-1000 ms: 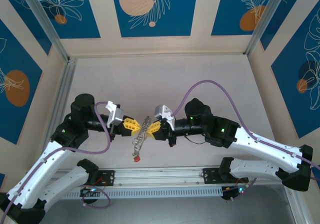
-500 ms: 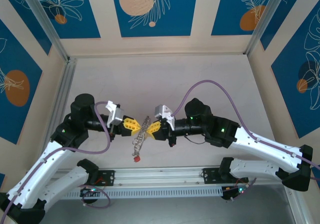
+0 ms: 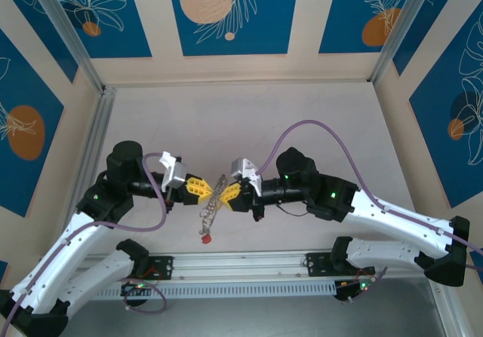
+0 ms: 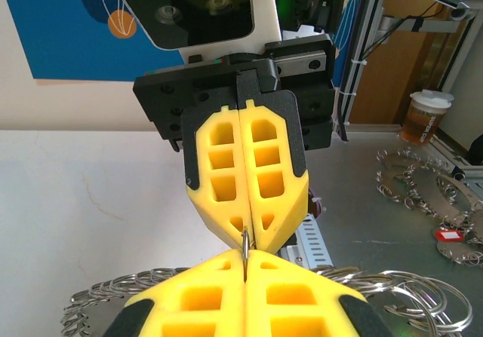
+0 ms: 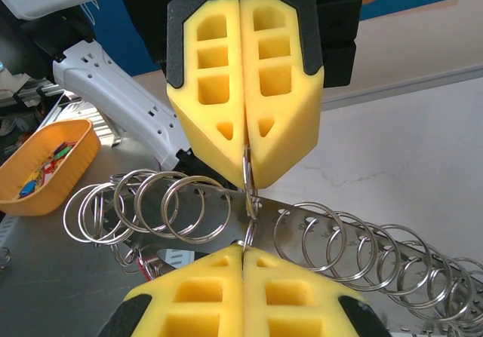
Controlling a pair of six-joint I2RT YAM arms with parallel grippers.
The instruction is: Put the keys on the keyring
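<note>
My left gripper (image 3: 207,190) and right gripper (image 3: 229,194) meet tip to tip above the table's near middle. Both are shut on one thin silver keyring (image 5: 247,192), seen edge-on. In the right wrist view that ring passes through a hole in a flat perforated metal strip (image 5: 332,218) that carries several more rings. My right fingertips (image 5: 226,265) pinch its lower end and the left gripper (image 5: 246,152) pinches its upper end. The left wrist view shows the keyring (image 4: 245,241) between my left gripper (image 4: 245,257) and the right gripper (image 4: 245,234). A silvery strip of rings (image 3: 207,215) with a red tag (image 3: 205,239) trails below the grippers.
An orange tray (image 5: 75,152) holding small coloured pieces sits off to the left in the right wrist view. A loose heap of rings (image 4: 423,190) with a red tag (image 4: 449,234) lies on a grey surface. A plastic cup (image 4: 423,117) stands beyond it.
The right arm has edged slightly left toward the left gripper. Both grips and the hanging strip look the same.
</note>
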